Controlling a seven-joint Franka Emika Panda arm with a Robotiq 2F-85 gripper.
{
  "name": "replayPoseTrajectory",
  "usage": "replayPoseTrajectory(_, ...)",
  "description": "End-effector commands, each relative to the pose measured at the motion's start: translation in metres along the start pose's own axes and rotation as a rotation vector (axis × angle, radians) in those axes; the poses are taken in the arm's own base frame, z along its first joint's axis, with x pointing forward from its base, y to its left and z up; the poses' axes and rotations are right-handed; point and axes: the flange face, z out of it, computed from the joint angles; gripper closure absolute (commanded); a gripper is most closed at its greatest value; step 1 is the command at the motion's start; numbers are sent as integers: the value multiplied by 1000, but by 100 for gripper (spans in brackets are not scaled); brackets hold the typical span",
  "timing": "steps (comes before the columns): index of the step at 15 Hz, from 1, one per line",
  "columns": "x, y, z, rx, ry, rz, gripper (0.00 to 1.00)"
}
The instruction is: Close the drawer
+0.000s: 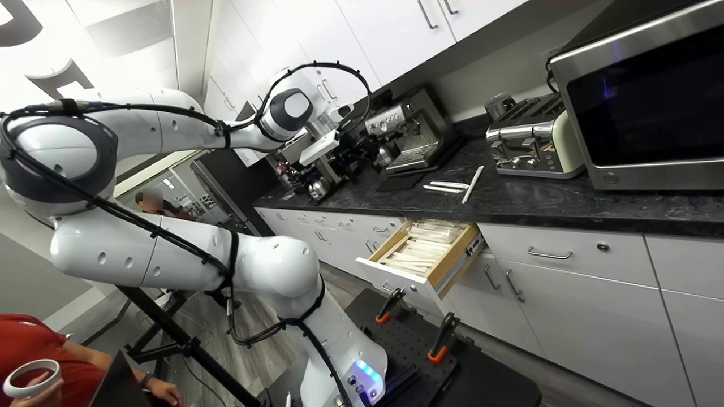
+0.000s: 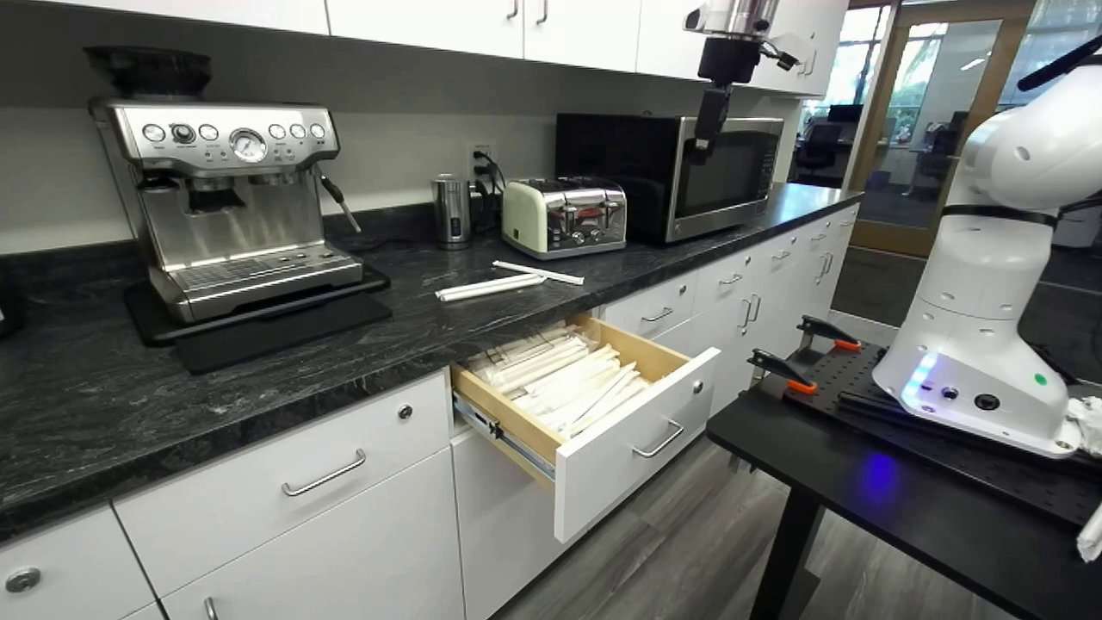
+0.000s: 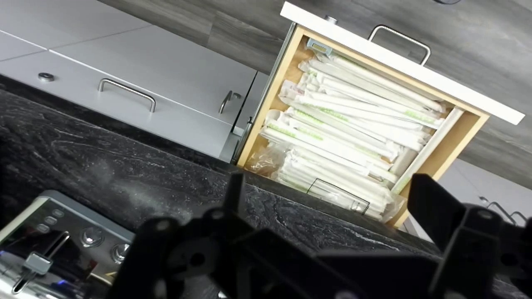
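Note:
The drawer (image 1: 396, 276) is pulled well out below the dark counter. Its white front (image 2: 637, 448) and silver bar handle (image 2: 659, 439) face the robot's base. Its pale wood interior holds many paper-wrapped straws (image 3: 353, 112). In the wrist view the drawer's front edge (image 3: 399, 62) is at the top. My gripper is in both exterior views (image 1: 362, 154) (image 2: 708, 129), high above the counter and apart from the drawer. In the wrist view the gripper's fingers (image 3: 328, 179) are spread wide with nothing between them.
A black counter (image 2: 413, 344) runs above the drawers. On it stand an espresso machine (image 2: 241, 215), a toaster (image 2: 564, 215), a microwave (image 2: 723, 172) and several loose straws (image 2: 491, 286). A black table (image 2: 826, 448) with orange-tipped clamps (image 2: 783, 370) carries the robot's base near the drawer front.

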Motion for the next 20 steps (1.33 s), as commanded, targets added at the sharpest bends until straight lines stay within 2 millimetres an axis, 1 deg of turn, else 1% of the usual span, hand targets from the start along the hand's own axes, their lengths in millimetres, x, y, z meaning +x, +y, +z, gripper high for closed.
replayPoseTrajectory(1, 0, 0, -1, 0, 0, 0, 0)
replayPoseTrajectory(2, 0, 0, -1, 0, 1, 0, 0)
replayPoseTrajectory(3, 7, -8, -1, -23, -12, -31, 0)
replayPoseTrajectory(5, 24, -41, -1, -26, -34, -166, 0)
replayPoseTrajectory(9, 45, -116, 11, -4, -49, -380, 0)
replayPoseTrajectory(11, 51, -149, 24, 14, -54, -491, 0)
replayPoseTrajectory(13, 54, -177, 48, 27, -51, -603, 0)
replayPoseTrajectory(14, 52, -188, 62, 34, -49, -660, 0)
replayPoseTrajectory(15, 53, -193, 69, 26, -55, -718, 0)
replayPoseTrajectory(16, 44, -183, 54, 21, -51, -627, 0)
replayPoseTrajectory(18, 45, -192, 72, 28, -69, -682, 0)
replayPoseTrajectory(20, 48, -193, 76, 33, -76, -692, 0)
